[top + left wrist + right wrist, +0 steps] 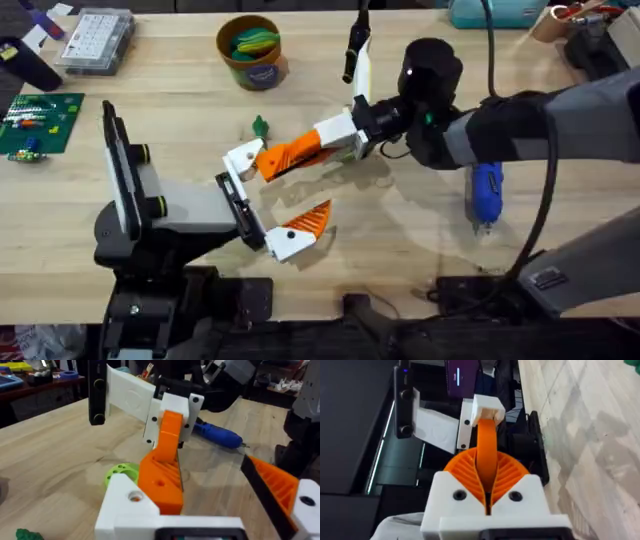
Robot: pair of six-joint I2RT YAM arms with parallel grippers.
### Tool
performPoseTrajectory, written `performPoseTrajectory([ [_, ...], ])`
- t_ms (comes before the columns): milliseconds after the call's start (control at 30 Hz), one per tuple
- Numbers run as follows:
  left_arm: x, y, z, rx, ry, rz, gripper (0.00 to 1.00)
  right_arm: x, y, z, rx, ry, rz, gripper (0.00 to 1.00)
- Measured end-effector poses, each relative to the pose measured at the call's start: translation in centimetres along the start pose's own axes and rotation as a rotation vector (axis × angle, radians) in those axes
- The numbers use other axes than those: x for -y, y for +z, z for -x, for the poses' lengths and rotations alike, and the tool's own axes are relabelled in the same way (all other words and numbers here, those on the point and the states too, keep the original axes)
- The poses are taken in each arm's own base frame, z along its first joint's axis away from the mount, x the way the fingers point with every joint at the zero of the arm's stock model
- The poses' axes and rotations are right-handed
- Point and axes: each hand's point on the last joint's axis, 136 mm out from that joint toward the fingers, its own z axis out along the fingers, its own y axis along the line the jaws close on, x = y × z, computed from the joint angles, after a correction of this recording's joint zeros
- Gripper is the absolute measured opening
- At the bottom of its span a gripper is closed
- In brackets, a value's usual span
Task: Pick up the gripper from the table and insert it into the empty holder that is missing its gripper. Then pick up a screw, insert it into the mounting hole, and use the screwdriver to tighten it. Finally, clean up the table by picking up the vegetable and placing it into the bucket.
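Seen from above, mid-frame: right gripper (335, 140) clamped shut on the loose orange gripper (290, 155), held tilted with its end at the white mount on the upper end of the black holder (240, 208). Lower on the holder, the fixed orange finger (305, 222). Left gripper (200, 510) spread wide, grasping nothing. Blue screwdriver (486, 192) flat at right of centre. Bucket (250, 50) at upper middle, with a green vegetable piece (260, 126) just below it on the table (400, 250).
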Motion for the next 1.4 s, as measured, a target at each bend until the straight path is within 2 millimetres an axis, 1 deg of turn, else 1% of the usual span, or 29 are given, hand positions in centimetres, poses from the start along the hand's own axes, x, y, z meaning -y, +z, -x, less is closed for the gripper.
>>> performPoseTrajectory([
  [133,0.0,0.0,0.0,0.000,-0.004,0.000,0.985,0.1,0.0,0.2,0.011,0.009,-0.005,0.016],
  [300,-0.1,0.0,0.0,-0.001,-0.022,0.005,0.985,0.7,0.3,0.2,0.004,0.088,-0.020,0.016],
  [433,0.0,0.0,0.0,-0.001,-0.024,0.000,0.985,0.3,1.0,0.6,-0.006,0.079,-0.020,0.016],
  [633,0.2,0.0,-0.1,-0.002,-0.026,-0.013,0.985,0.5,2.2,1.7,-0.031,0.074,-0.017,0.016],
  [733,0.2,0.0,-0.1,-0.002,-0.026,-0.011,0.985,0.5,2.6,1.8,-0.039,0.081,-0.017,0.016],
  [1400,-0.6,-0.1,0.0,0.001,-0.036,0.030,0.985,0.8,3.4,2.4,0.004,0.076,-0.039,0.016],
])
